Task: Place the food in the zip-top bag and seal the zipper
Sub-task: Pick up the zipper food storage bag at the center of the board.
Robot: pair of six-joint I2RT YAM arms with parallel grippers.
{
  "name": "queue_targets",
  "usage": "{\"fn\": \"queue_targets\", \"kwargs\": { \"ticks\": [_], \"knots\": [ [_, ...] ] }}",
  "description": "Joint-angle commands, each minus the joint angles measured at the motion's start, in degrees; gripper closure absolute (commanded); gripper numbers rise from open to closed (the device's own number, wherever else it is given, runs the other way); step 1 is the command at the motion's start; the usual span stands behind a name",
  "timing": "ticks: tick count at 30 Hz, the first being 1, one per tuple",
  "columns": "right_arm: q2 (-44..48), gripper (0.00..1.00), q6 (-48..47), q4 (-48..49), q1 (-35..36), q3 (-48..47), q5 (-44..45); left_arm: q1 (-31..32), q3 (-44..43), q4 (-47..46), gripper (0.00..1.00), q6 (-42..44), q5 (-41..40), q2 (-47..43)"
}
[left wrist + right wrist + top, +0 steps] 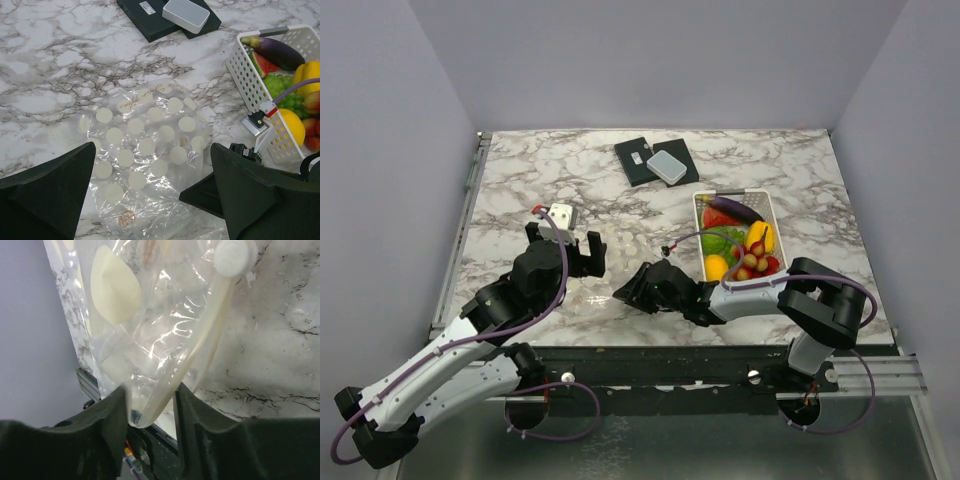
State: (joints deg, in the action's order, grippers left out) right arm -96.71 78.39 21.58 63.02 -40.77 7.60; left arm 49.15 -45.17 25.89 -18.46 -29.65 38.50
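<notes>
Caught w/ R gripper (150, 392) straddling corner of limp, slick zip-top bag (135, 125) flat on table (50, 65) left of food (740, 250) basket (250, 85), clamp unclear, L gripper (152, 150) gaping above; prob. best pinched by edge.

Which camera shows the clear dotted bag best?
The left wrist view: the zip-top bag lies flat on the table, its dots plainly visible. The top external view shows the dots only small and faint; the right wrist view shows one edge close up between the right gripper fingers.
</notes>
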Motion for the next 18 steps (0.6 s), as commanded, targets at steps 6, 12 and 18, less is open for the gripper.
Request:
{"fn": "queue_targets", "kwargs": {
  "ticks": [6, 12, 18],
  "knots": [
    [2.1, 0.81, -1.7, 0.0, 0.4, -0.7, 6.2, -0.1, 0.8, 0.1, 0.01, -0.4, 0.0, 0.6],
    [5.7, 0.99, -5.1, -4.1, 0.4, -1.0, 7.7, -0.1, 0.7, 0.1, 0.01, -0.5, 0.9, 1.5],
    [10.9, 0.99, -8.2, -8.8, 0.3, -0.4, 10.5, 0.0, 0.1, 0.3, 0.01, -1.4, 1.7, 2.9]
  ]
}}
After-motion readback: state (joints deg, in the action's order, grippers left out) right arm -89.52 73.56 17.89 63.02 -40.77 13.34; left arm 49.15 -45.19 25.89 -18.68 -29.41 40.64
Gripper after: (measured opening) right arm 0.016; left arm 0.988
